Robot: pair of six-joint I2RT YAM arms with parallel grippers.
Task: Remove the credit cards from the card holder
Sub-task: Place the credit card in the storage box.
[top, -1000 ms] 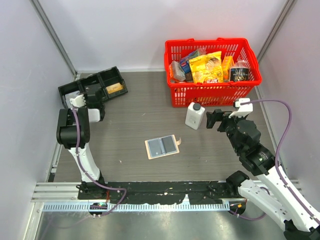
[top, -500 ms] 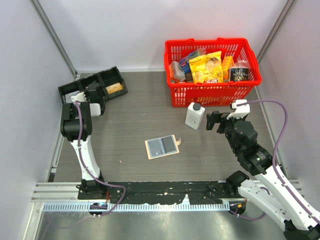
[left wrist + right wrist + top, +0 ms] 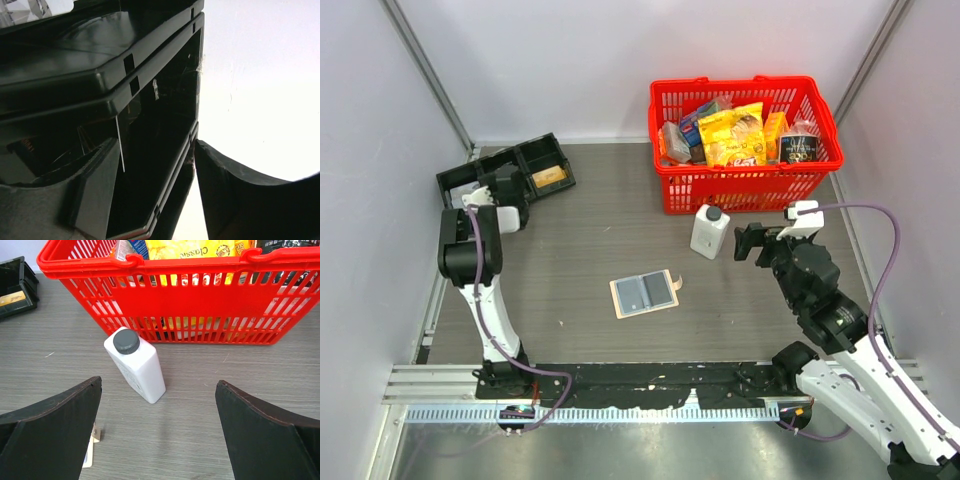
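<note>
right fingers (image 3: 50, 430) edged rightward, card holder (image 3: 644, 293) well apart, leftward.

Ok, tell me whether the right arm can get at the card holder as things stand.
Probably yes. The right gripper is open, and only bare table lies between it and the card holder; the white bottle stands close beside that path.

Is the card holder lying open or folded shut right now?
Open: the card holder lies spread flat, its blue and grey inner panels facing up.
</note>
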